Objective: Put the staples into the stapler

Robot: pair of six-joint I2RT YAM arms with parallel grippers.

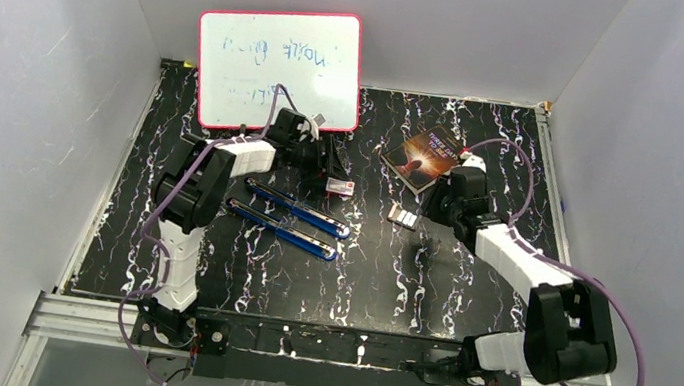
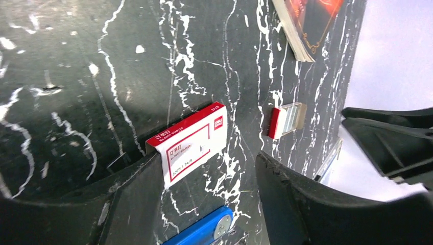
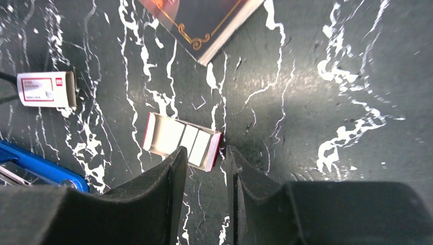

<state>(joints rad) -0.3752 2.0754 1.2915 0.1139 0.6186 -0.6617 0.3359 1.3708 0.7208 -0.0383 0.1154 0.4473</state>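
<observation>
hovering left gripper [image 2: 207, 159] jaws wide beside white box [image 2: 189, 145], right gripper [image 3: 206, 151] narrowly parted by staples [image 3: 190, 142]

Bare tabletop [image 1: 368, 267] between stapler [image 1: 295, 212] and staples [image 1: 402, 218]

A white dry-erase board with a pink-red frame [image 1: 278, 68] leans at 11 o'clock on the black, white-veined marble-patterned tabletop [image 1: 376, 279]. A dark glossy-covered book [image 1: 429, 153] lies flat at 1 o'clock. A small white cardboard box with a red label [image 1: 341, 188] lies near the middle, at the book's 8 o'clock.
</observation>
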